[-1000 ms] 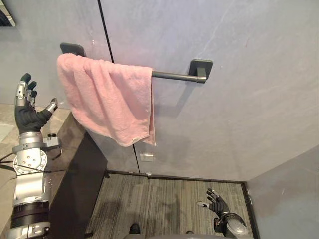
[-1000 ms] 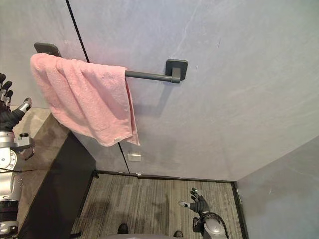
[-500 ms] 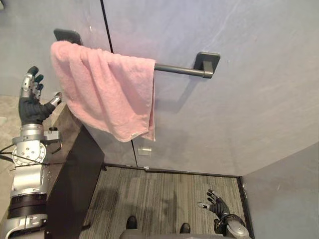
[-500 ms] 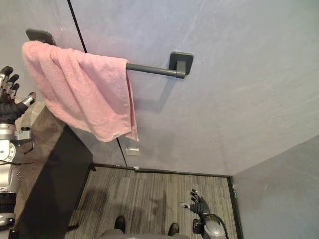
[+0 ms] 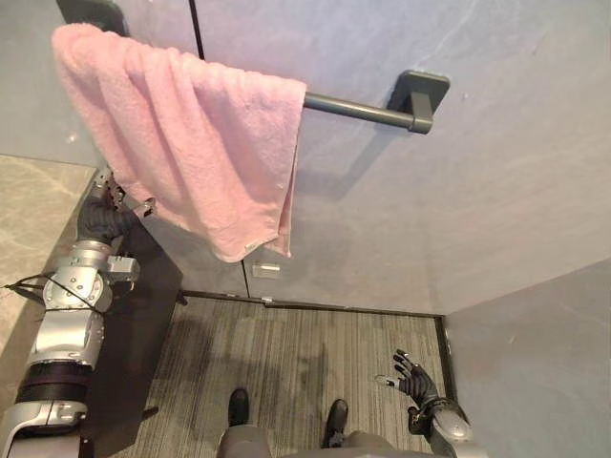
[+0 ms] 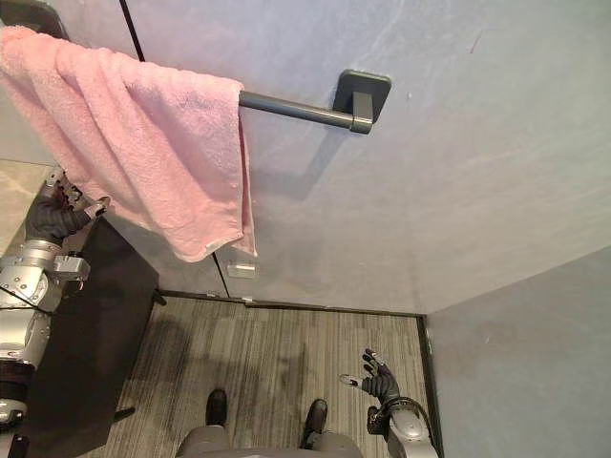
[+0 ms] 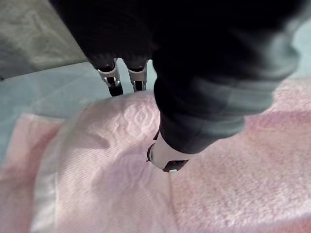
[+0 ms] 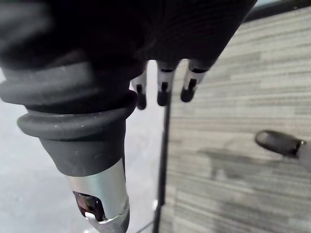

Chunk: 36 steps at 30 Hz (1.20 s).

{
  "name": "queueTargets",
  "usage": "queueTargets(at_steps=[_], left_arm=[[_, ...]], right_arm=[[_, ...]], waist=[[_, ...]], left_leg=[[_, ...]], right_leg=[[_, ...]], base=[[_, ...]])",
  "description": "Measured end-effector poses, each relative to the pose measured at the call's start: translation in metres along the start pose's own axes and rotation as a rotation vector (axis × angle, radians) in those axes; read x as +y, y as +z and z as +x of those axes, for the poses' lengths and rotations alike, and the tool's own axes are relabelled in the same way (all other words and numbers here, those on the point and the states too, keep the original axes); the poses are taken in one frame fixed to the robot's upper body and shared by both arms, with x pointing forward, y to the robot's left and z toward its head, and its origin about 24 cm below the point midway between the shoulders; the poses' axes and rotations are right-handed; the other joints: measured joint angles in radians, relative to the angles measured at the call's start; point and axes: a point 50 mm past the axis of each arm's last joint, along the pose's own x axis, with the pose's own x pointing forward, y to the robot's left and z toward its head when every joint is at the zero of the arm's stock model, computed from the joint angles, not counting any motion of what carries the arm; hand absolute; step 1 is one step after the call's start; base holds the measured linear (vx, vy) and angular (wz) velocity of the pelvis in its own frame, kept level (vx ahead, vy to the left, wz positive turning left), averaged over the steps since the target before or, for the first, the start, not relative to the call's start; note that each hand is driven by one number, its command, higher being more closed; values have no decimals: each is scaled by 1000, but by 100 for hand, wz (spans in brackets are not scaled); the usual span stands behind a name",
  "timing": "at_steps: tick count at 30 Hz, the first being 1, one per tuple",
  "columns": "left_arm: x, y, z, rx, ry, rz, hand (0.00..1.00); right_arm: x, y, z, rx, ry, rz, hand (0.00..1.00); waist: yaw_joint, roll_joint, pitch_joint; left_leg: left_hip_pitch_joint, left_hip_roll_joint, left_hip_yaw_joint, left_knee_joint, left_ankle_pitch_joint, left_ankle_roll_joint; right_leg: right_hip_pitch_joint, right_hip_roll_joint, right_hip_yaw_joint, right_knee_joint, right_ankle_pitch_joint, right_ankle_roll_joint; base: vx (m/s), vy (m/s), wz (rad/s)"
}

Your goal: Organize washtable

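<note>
Now the left hand [image 5: 107,212], which was up in the air beside the pink towel [image 5: 191,143] before, touches its lower edge with straight fingers [image 7: 113,80], while the fluffy towel hangs bunched over the dark wall bar [image 5: 358,107] and the right hand [image 5: 412,377] hangs low with spread fingers.

We see a dark grey metal towel bar [image 5: 358,107] fixed across the grey wall [image 5: 496,191]. A pink terry towel [image 5: 191,134] hangs draped over its left part, and its right part is bare. Below, at the left, stands a washtable [image 5: 29,205] with a beige stone top and a dark side panel [image 5: 134,324]. Under it all lies a grey-brown striped floor [image 5: 305,343].
</note>
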Motion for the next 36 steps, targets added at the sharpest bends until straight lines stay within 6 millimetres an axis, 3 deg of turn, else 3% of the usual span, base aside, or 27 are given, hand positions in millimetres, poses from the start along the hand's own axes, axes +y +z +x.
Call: queueTargets(at_steps=[10, 11, 19, 22, 26, 29, 31, 36], left_arm=[[-9, -15, -8, 70, -48, -19, 0], [-9, -19, -11, 89, -59, -18, 100], [-11, -21, -12, 98, -58, -28, 100], [-20, -24, -13, 97, -51, -68, 100], [-27, -24, -14, 90, -53, -85, 100], [-26, -25, -15, 93, -40, -76, 100], [-26, -25, -15, 91, -38, -78, 100], [-27, -23, -13, 81, -23, -84, 100]], right_arm=[[0, 4, 0, -14, 5, -4, 0], [1, 8, 0, -34, 9, -6, 0], [2, 16, 1, -67, 18, -17, 0], [3, 29, 1, -120, 25, -19, 0], [4, 70, -2, -286, 64, -53, 0], [8, 118, -5, -452, 133, -143, 0], [22, 164, -9, -603, 222, -211, 0], [54, 231, -13, -784, 369, -278, 0]], waist=[[-4, 7, 5], [-10, 9, 6], [-21, 13, 8], [-25, 15, 7], [-26, 30, 0], [-24, 50, -13], [-23, 67, -38], [-15, 74, -62]], left_leg=[[5, 9, 27, 0, 0, 0], [6, 8, 28, 0, 0, 0], [13, 7, 33, 0, 0, 0], [20, 7, 38, 0, 0, 0], [28, 8, 41, -7, -1, -1], [30, 10, 44, -7, -1, -1], [32, 11, 46, -2, 0, -1], [31, 13, 43, -2, 4, -7]], right_leg=[[-14, 12, 23, 2, 0, 0], [-14, 12, 23, 2, 0, 0], [-8, 13, 26, 2, 0, 0], [-5, 13, 30, 2, 1, 2], [2, 15, 44, 2, 2, 1], [2, 16, 49, 2, 3, 1], [5, 20, 52, -2, 9, -5], [23, 23, 53, -22, 26, -8]], base=[[-10, -15, -9], [0, 0, 0], [0, 0, 0], [-15, -7, -5], [-10, -5, -2], [0, 0, 0], [5, -17, -4], [-32, -7, 1]])
